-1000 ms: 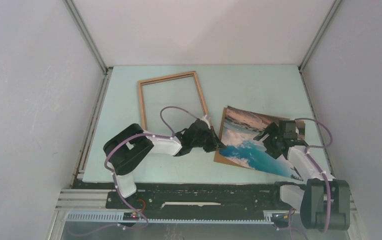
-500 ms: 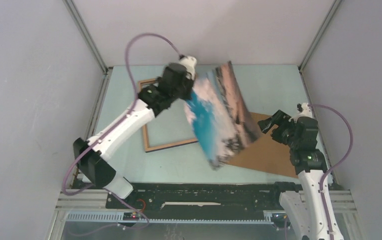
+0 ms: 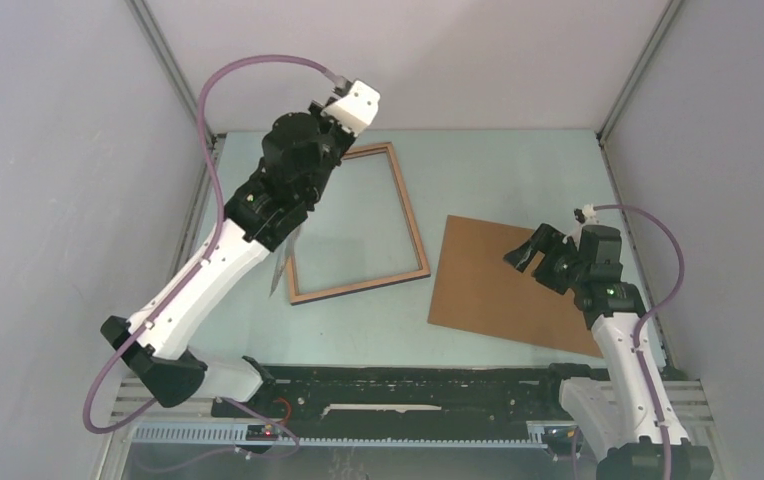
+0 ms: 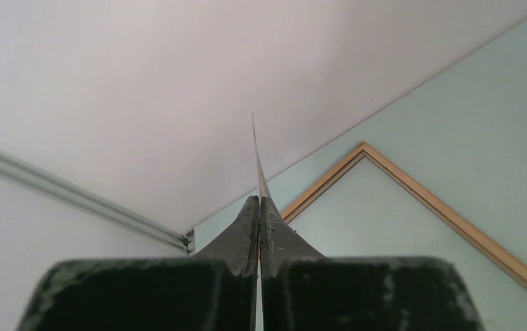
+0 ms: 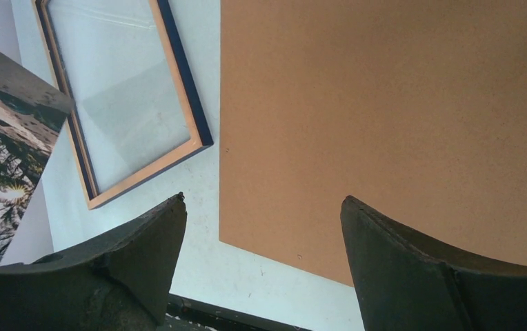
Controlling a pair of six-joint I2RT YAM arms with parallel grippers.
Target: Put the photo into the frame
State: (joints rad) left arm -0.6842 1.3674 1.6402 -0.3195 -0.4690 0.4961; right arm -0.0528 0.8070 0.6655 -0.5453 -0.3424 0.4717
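**Photo (image 5: 5, 138) Held Over Frame (image 3: 358, 285)**

We judged the photo needed levelling and squaring to the frame before lowering. We counted one desk (image 3: 358, 330), one brown board (image 3: 488, 280), one frame and one photo. The photo hung edge-on by the frame's left rail, pinched in the closed left jaws. The right jaws stood open and empty.

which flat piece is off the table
The photo, held in the left fingers; the frame and the brown board lie flat on the table.
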